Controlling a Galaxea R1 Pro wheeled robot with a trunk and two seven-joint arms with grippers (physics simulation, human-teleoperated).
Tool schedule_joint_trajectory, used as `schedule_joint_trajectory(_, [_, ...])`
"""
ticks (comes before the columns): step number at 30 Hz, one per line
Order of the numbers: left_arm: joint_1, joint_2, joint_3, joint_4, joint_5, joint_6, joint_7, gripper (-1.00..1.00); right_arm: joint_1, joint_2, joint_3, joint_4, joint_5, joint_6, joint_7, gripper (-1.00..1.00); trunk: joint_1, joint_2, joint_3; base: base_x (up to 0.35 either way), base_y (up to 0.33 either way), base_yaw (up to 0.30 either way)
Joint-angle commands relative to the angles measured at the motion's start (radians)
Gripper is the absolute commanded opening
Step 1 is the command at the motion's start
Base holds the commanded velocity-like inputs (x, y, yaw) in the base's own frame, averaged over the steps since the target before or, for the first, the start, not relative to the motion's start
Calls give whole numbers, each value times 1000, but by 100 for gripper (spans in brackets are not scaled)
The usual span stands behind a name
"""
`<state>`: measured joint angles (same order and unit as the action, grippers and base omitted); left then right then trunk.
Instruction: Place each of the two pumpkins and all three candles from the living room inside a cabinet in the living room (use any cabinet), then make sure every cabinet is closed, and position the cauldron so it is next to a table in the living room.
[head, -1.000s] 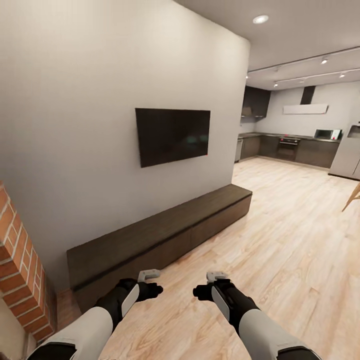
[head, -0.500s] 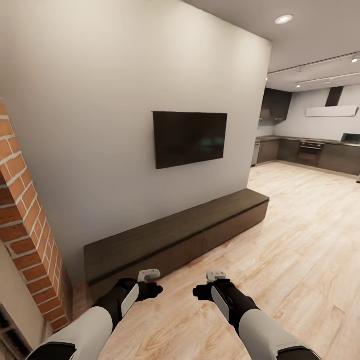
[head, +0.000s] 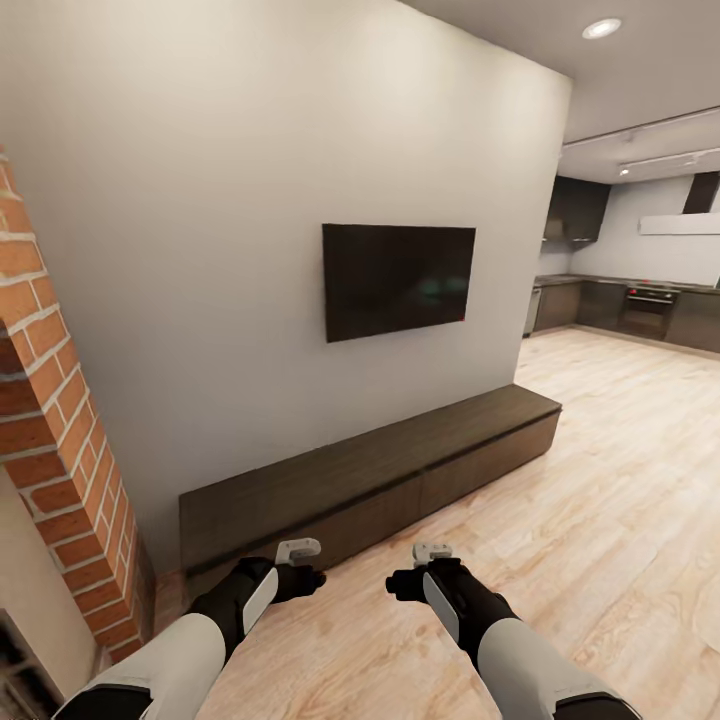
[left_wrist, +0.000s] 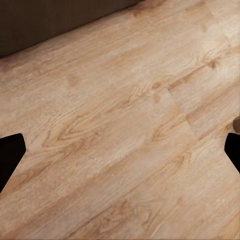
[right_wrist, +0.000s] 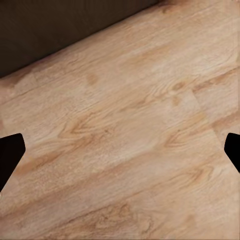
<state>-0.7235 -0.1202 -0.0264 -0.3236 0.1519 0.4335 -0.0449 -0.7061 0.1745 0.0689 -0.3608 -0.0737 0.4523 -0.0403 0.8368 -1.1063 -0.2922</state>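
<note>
The long, low, dark brown cabinet (head: 370, 470) runs along the foot of the grey wall, with all its plain fronts shut and nothing on its top. My left gripper (head: 308, 578) and right gripper (head: 402, 584) hang side by side over the wood floor, a short way in front of the cabinet's near end. Both are open with nothing between their fingers. In the left wrist view the left gripper (left_wrist: 120, 155) looks down at bare planks, with the cabinet's front (left_wrist: 50, 20) as a dark band beyond. The right gripper (right_wrist: 120, 155) sees the same floor and cabinet front (right_wrist: 60, 30).
A black TV (head: 398, 278) hangs on the wall above the cabinet. A red brick column (head: 60, 470) stands close on the left. Light wood floor (head: 600, 520) stretches to the right toward a dark kitchen (head: 640, 310) at the back.
The camera has turned left: the cabinet, TV and kitchen have slid to the right in the picture and more of the brick column shows. Both arms hold the same pose.
</note>
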Motion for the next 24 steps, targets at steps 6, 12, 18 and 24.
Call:
schedule_joint_trajectory(6, [0,1,-3,-2,9,5,1,100,0,0,3,-2,-8,5,-4,100,0,-1,2,156,-116,260])
schedule_joint_trajectory(12, [0,1,-3,-2,9,5,1,100,0,0,3,-2,-8,5,-4,100,0,-1,6,149,-137,270])
schedule_joint_trajectory(18, [0,0,-3,-2,9,4,1,100,0,0,3,-1,-8,5,-4,100,0,-1,10,148,-139,271])
schedule_joint_trajectory(24, [0,0,-3,-2,9,3,1,100,-1,0,3,-2,-8,5,-4,100,0,-1,13,144,-139,260])
